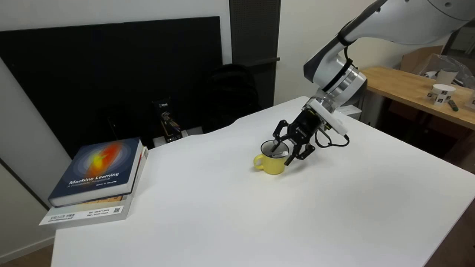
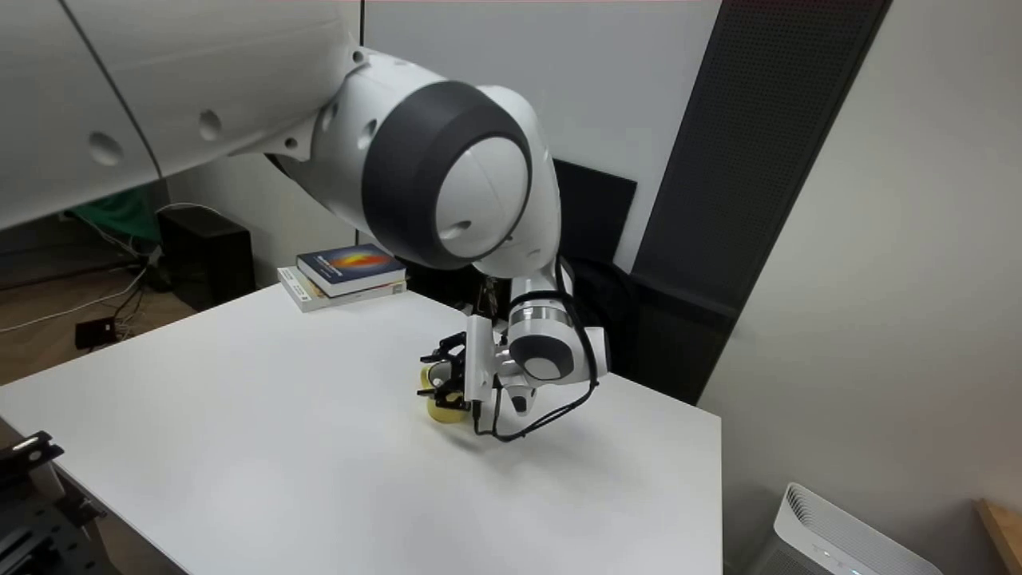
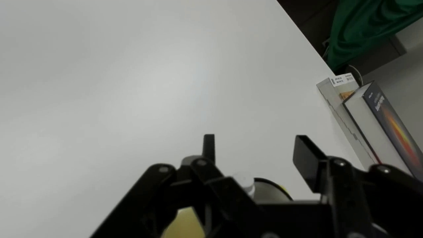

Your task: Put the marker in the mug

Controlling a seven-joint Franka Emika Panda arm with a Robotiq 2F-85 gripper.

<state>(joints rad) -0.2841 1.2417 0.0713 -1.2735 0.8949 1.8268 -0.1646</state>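
Fingers [image 1: 291, 158] stand spread — the marker [image 1: 280, 154] sits in the mug [image 1: 274, 166], its lower end hidden.

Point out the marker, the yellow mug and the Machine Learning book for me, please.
Marker [image 1: 281, 154]: in an exterior view, on its white part.
Yellow mug [image 1: 274, 167]: in an exterior view, on its outer wall.
Machine Learning book [image 1: 96, 168]: in an exterior view, on its front cover.

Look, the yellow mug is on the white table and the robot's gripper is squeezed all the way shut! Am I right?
Almost! The gripper isn't shut: the wrist view shows it open, with a gap between its fingers. The rest is right: the yellow mug is on the white table.
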